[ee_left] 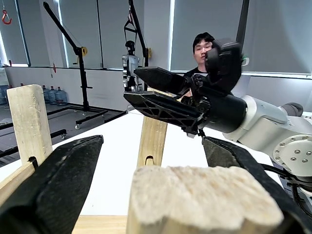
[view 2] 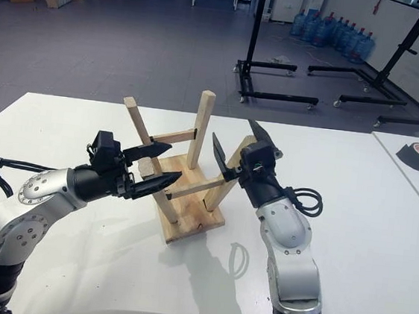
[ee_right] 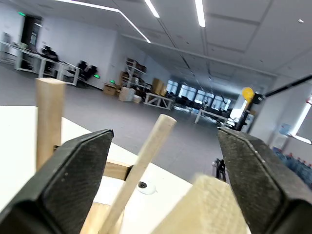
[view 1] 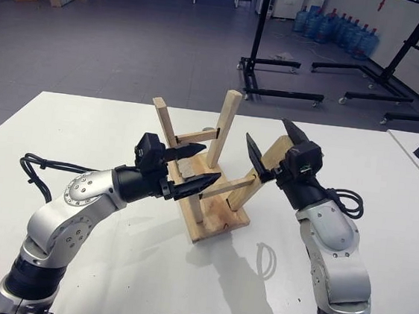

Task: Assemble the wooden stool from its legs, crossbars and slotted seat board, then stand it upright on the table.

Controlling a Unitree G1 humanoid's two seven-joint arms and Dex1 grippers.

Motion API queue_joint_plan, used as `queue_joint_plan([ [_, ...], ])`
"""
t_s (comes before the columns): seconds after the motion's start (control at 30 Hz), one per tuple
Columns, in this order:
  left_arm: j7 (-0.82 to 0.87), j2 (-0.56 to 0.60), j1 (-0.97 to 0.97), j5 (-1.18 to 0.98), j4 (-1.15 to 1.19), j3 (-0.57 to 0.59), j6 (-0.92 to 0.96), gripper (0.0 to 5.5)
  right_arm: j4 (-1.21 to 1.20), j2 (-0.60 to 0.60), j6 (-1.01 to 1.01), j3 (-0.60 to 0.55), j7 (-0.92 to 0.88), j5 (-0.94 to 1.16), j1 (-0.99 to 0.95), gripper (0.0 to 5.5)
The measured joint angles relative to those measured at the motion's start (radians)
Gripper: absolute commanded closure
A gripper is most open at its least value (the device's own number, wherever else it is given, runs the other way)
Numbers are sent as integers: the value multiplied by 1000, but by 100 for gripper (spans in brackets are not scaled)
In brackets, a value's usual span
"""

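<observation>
Wooden stool (view 1: 225, 187) sits upside down near the middle of the white tabletop (view 1: 85, 129). Its seat board (view 1: 225, 220) lies flat on the surface, and four legs rise from it with a slight lean, tied by crossbars (view 1: 197, 135). In the head views the left claw (view 1: 192, 169) lies level on the stool's left, partly open and pointing right, with the near leg between its fingers. The right claw (view 1: 274, 145) is on the stool's right, just as wide, straddling the top of the right-hand leg and holding nothing. In the left wrist view the sawn end of the near leg (ee_left: 204, 195) stands between the dark fingers (ee_left: 53, 190); whether either touches it I cannot tell. In the right wrist view the right-hand leg (ee_right: 214, 204) pokes up inside the spread, nearer one finger. Each leg's long axis runs up from the board and crosses its claw's gap, so closing looks like the step before turning the stool over.
</observation>
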Motion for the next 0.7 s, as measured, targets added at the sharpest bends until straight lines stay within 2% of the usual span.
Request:
queue_joint_plan([
  [0.27,-7,1,0,10,5,0,0,180,36,-43,-21,-30,23,19,-102,158],
  [0.47,-8,-4,-7,15,7,-2,0,180,124,8,0,-27,26,95,-109,158],
  [0.7,-8,-8,-16,44,12,-6,-1,180,110,-7,-20,59,36,57,-103,158],
])
